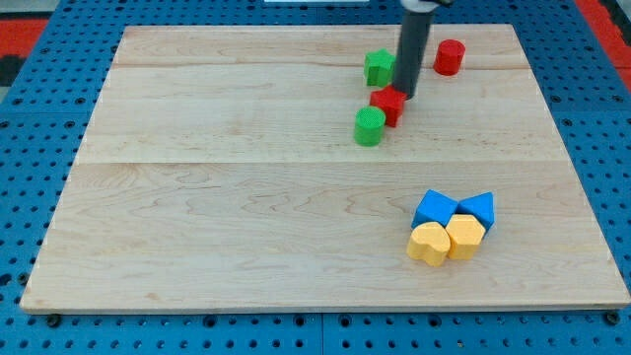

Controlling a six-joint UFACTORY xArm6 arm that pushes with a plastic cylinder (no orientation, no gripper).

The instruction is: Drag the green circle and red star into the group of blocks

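My tip rests against the red star in the upper right of the frame — a bare rod, holding nothing; the green circle touches the star's lower left; the group — blue cube, blue triangle, yellow heart, yellow hexagon — sits lower right on the table, well apart.

A green block and red cylinder sit near the wooden board's top edge
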